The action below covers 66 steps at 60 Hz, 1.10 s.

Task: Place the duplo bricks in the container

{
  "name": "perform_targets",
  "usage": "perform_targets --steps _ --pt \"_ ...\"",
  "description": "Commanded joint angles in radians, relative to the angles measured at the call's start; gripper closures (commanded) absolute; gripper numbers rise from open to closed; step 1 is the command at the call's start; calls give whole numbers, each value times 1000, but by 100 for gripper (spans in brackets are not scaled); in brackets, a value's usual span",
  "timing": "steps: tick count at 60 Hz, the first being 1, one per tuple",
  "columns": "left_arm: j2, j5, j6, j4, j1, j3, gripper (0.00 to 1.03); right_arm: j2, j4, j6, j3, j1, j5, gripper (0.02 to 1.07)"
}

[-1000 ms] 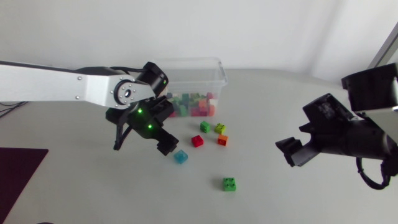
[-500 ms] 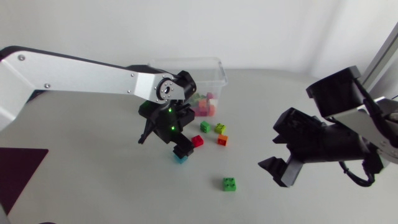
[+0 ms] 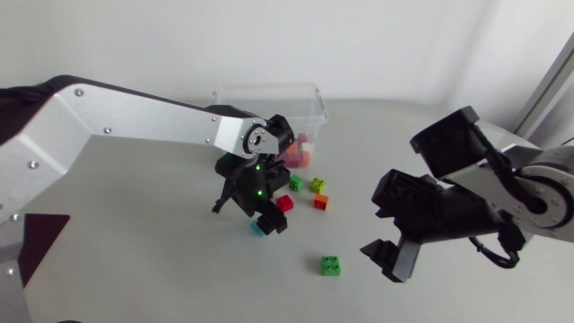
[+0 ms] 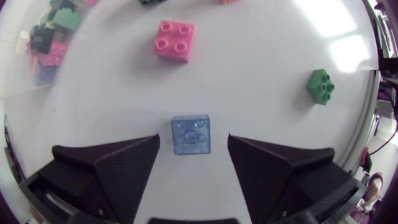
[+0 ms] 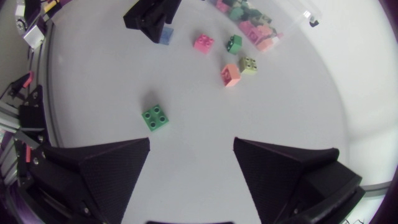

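Left gripper (image 4: 193, 148) hovering over blue brick (image 4: 191, 134), fingers spread wide, holding nothing; brick lying between them, untouched. Doing it well, likely: lowering straight, keeping brick centred, meeting flat sides squarely, then closing. Right gripper (image 5: 191, 149) gaping too, empty, hanging near green brick (image 5: 154, 117). Container (image 3: 310, 100) waiting just behind, part filled.

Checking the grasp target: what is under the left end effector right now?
A translucent blue brick sits on the table between the open fingers of the left end effector, untouched. From the head view the end effector covers most of it; only a blue edge shows.
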Motion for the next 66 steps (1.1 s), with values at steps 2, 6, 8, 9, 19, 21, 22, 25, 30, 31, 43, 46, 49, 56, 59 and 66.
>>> perform_targets --steps 2,6,8,9,19,21,22,25,30,31,43,46,49,56,59,66 --pt "32 14 10 -18 0 16 36 28 -7 -31 9 12 -10 10" --pt "36 14 10 -18 3 14 39 37 -7 -40 9 15 -15 10" --pt "37 16 11 -18 4 14 39 42 -7 -47 7 15 -21 10" --pt "39 16 11 -18 4 14 41 43 -5 -51 7 17 -26 10" --pt "43 62 10 -14 12 16 49 68 12 -67 -4 45 -29 10" --pt "45 70 10 -14 14 16 51 72 18 -69 -5 55 -27 10" --pt "46 70 10 -14 14 16 52 75 21 -69 -7 57 -27 10" --pt "49 74 10 -14 14 16 53 83 21 -70 -5 63 -26 10" --pt "49 74 11 -14 12 14 54 97 22 -77 -1 66 -23 11" --pt "49 76 14 -14 11 13 55 100 24 -77 -1 66 -21 12" --pt "72 73 17 -14 9 6 62 161 74 -121 -13 68 -17 12" --pt "75 60 17 -15 8 3 63 184 84 -143 -14 83 -17 12" --pt "77 45 19 -15 6 -1 63 203 85 -166 -10 94 -17 12" --pt "54 33 33 -18 8 -14 64 267 85 -209 15 140 -12 12" --pt "36 33 34 -21 11 -17 64 301 85 -210 27 158 0 12" --pt "-37 34 54 -38 28 -18 64 387 85 -216 64 195 16 13"
